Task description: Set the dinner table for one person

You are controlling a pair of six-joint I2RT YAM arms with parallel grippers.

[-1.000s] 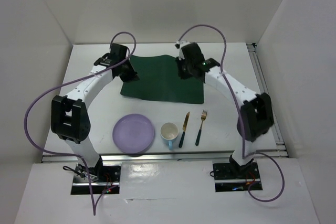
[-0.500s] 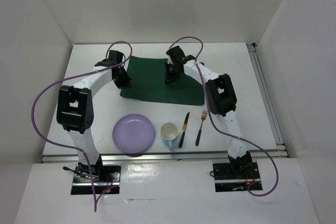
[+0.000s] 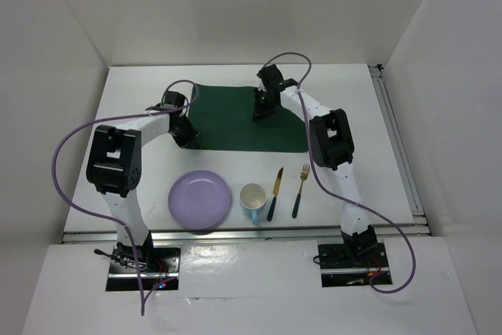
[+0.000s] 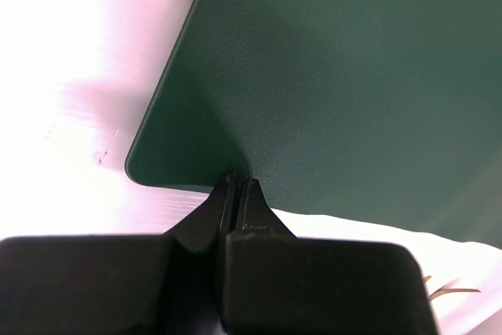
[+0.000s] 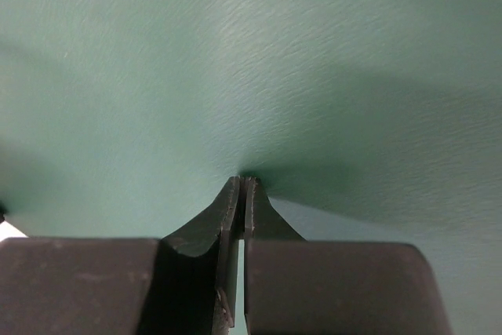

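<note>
A dark green placemat (image 3: 235,123) lies on the far middle of the white dinner table (image 3: 357,107). My left gripper (image 3: 187,132) is at the mat's near left corner. In the left wrist view the left gripper (image 4: 238,180) is shut on the near edge of the placemat (image 4: 353,76). My right gripper (image 3: 263,110) is down on the mat's middle. In the right wrist view the right gripper (image 5: 245,180) is shut against the flat placemat (image 5: 235,52), and shadows spread from its tips.
A lilac plate (image 3: 200,199), a white cup with a blue handle (image 3: 252,197), a knife (image 3: 274,193) and a fork (image 3: 300,191) lie in a row near the front edge. White walls enclose the table on three sides.
Both arms have folded in and lowered onto the placemat. Both grippers are shut, the left at the near left corner and the right at the middle.
</note>
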